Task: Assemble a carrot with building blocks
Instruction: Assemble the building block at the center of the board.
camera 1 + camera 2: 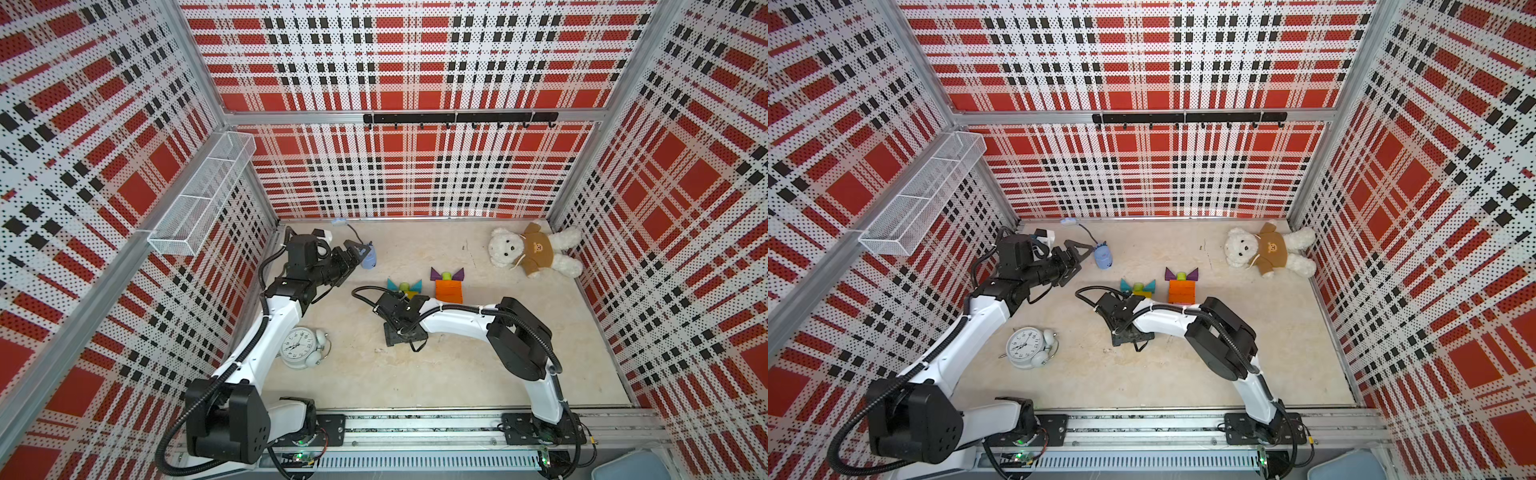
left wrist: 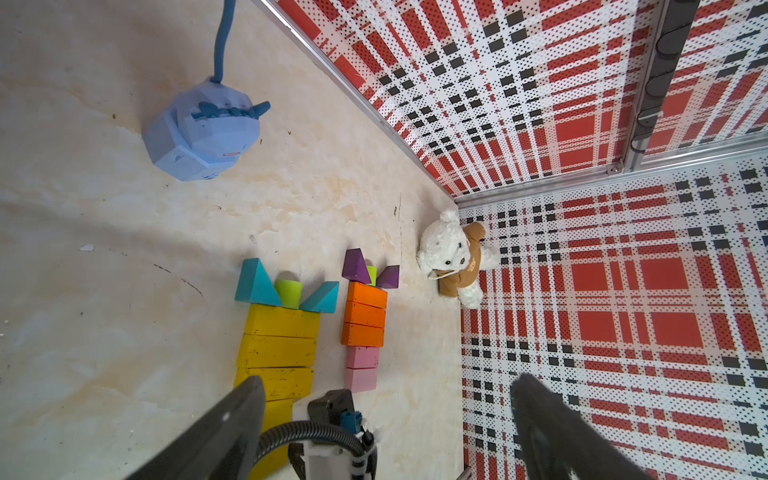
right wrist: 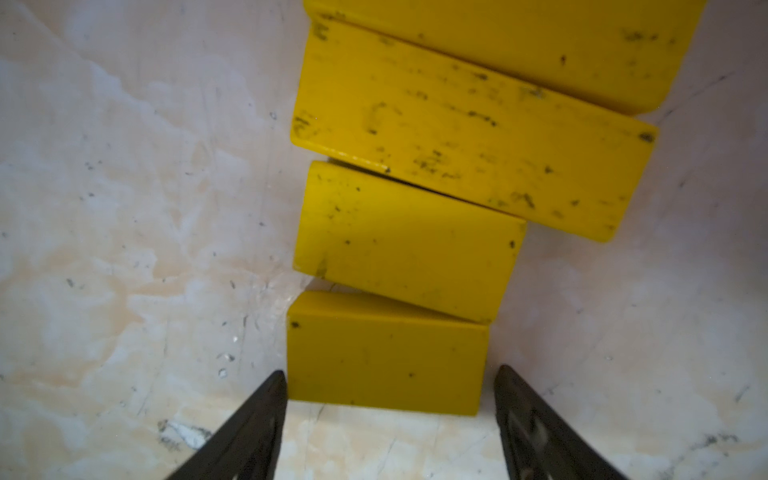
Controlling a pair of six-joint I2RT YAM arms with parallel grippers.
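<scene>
1. Two dark fingers (image 3: 266, 424) of the right gripper (image 3: 388, 415) stand apart, wider than the smallest yellow block (image 3: 386, 357). The block lies flat on the table (image 3: 124, 208), between their tips and just ahead of them, and is not clamped.
2. One tip sits right at that block's corner, and I cannot tell whether it touches. The other tip shows a clear gap.
3. Farther from these jaws, three more yellow bars carry the row on, each touching the next and slightly skewed: (image 3: 409, 245), (image 3: 469, 133), (image 3: 540, 41).
4. At the row's end farthest from the right jaws stand two teal triangles (image 2: 255, 284) with a lime-green stub (image 2: 289, 293) between them.
5. The left gripper (image 2: 388, 379) is spread wide and holds nothing. Both block figures lie well ahead of its jaws.
6. Just beside the yellow figure lies a second one: orange bars (image 2: 365, 316), pink blocks (image 2: 361, 365) at the end nearer the left jaws, and purple triangles (image 2: 355, 266) at the far end.
7. In a top view the left jaw tips are near a blue toy (image 1: 369, 257). The plush bear (image 1: 536, 249) and the alarm clock (image 1: 299, 347) lie well apart from both grippers.
</scene>
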